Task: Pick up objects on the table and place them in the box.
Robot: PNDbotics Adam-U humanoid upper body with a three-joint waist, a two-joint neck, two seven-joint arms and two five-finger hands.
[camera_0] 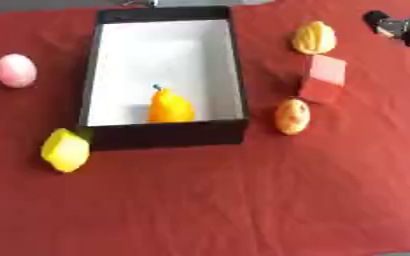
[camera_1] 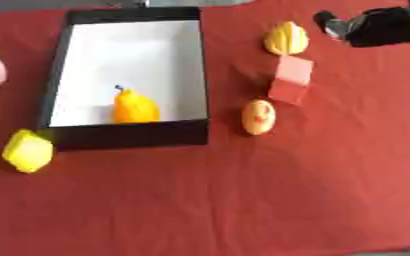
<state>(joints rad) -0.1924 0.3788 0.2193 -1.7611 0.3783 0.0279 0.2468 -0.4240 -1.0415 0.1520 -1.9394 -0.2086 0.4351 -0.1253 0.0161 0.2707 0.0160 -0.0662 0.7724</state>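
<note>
**A:** Across the tabletop (camera_0: 243,200), what's there, biggest first?

**B:** One red cloth over all of it. One black box (camera_0: 166,134) with a white floor, its long axis running away from the robot. One orange fruit (camera_0: 170,107) already lies inside, near the front wall. Then five things outside: a red block (camera_0: 324,79), a ridged yellow shell shape (camera_0: 314,38) beyond it, a tan egg shape (camera_0: 292,116) nearer than it, a yellow lemon (camera_0: 65,149) touching the box's front left corner, and a pink ball (camera_0: 16,70) well apart on the left.

**A:** And the hands?

**B:** Only the right hand (camera_1: 375,26) shows, dark, at the upper right corner. I can't tell whether its fingers are spread or curled; I make out nothing in it. The left hand shows in neither view.

**A:** So which thing is next?

**B:** My guess is the shell. It lies just to the left of the hand, with the block and egg in a line below it, all three between hand and box. The right arm is plainly nearer those; the lemon and ball sit on the box's far side.
</note>
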